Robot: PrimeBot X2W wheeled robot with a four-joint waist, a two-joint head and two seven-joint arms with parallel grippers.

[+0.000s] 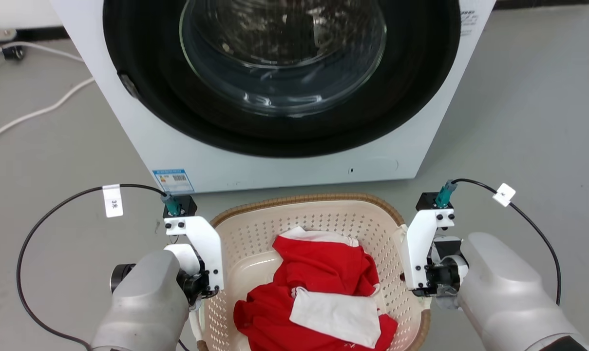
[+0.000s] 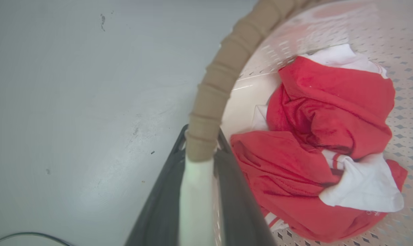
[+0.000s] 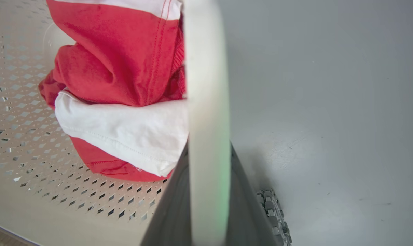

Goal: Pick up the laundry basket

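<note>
The laundry basket [image 1: 294,229] is cream with perforated walls and a brown woven rim [image 1: 323,197]. It sits in front of me, between my two arms. My left gripper [image 2: 199,150] is shut on the basket's white left handle [image 2: 196,198], where the handle meets the brown rim. My right gripper [image 3: 208,152] is shut on the white right handle [image 3: 206,102], one dark finger on each side of it. In the head view the wrists hide both sets of fingers. I cannot tell whether the basket's bottom touches the floor.
A crumpled red and white garment [image 1: 318,287] lies in the basket. A white washing machine [image 1: 275,161] with a round glass door stands right behind it. White cables [image 1: 36,112] trail over the grey floor at the left. Black cables loop out from both wrists.
</note>
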